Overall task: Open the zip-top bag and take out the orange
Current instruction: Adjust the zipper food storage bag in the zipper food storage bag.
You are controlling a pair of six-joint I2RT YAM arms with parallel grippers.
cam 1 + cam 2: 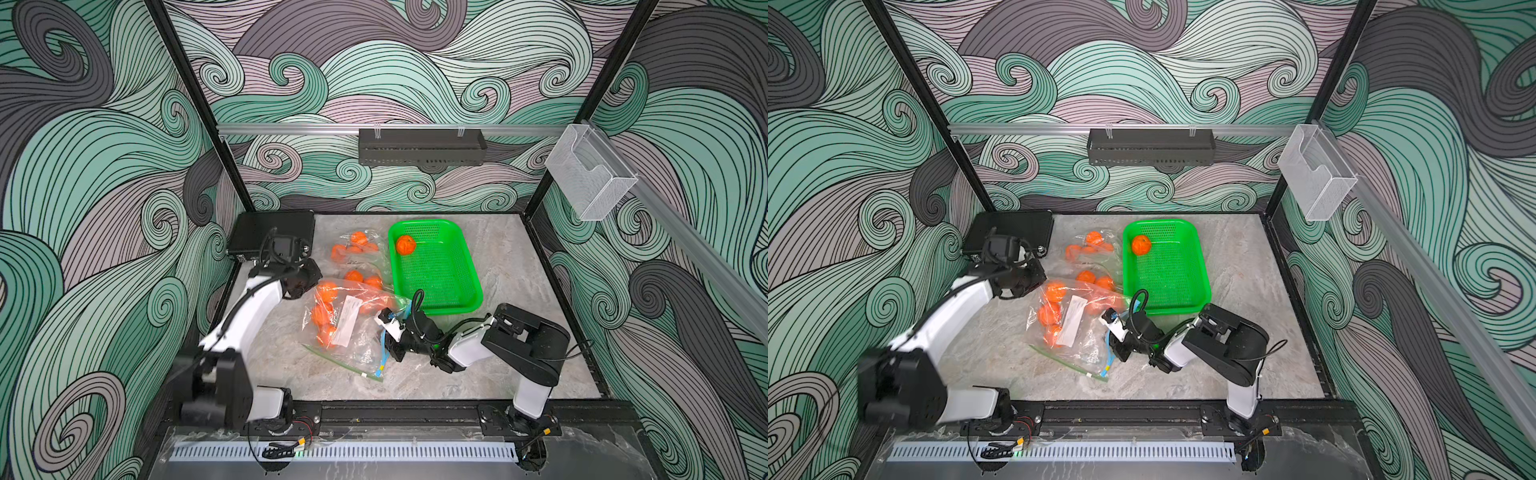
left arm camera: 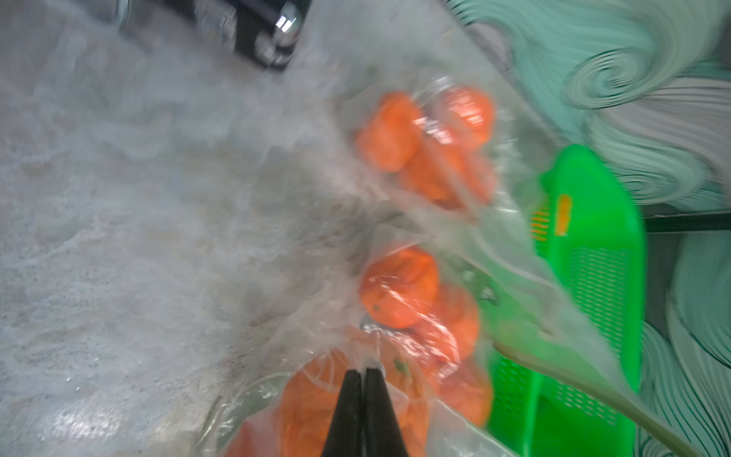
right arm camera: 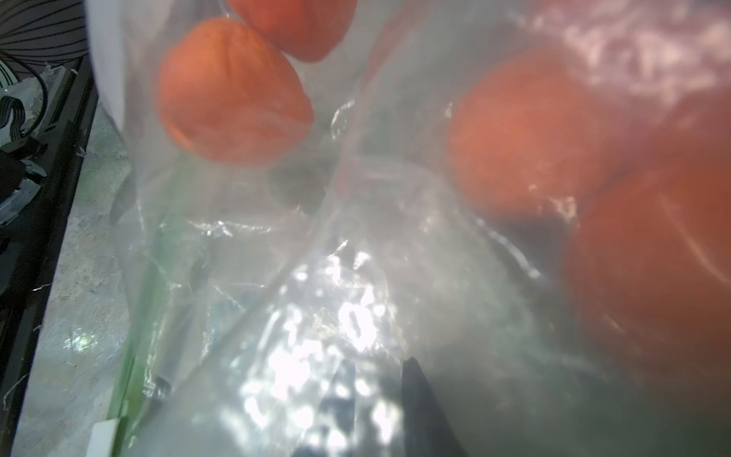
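In both top views a clear zip-top bag (image 1: 361, 349) (image 1: 1088, 353) with a white label lies mid-table, holding several oranges (image 1: 327, 291). Its green zip strip (image 1: 345, 361) runs along the near edge. My left gripper (image 1: 307, 284) is at the bag's far left corner; in the left wrist view its jaws (image 2: 363, 372) are shut, in the air above the bag. At the bag's right edge my right gripper (image 1: 388, 328) (image 3: 375, 391) is closed on the film: one finger (image 3: 419, 399) shows bare and the other only dimly through the plastic. Oranges (image 3: 233, 91) loom behind the film.
A green basket (image 1: 432, 309) stands right of the bag with one orange (image 1: 406, 244) in it. A second clear bag of oranges (image 1: 357, 249) lies behind, touching the basket. A black box (image 1: 270, 235) sits at the back left corner.
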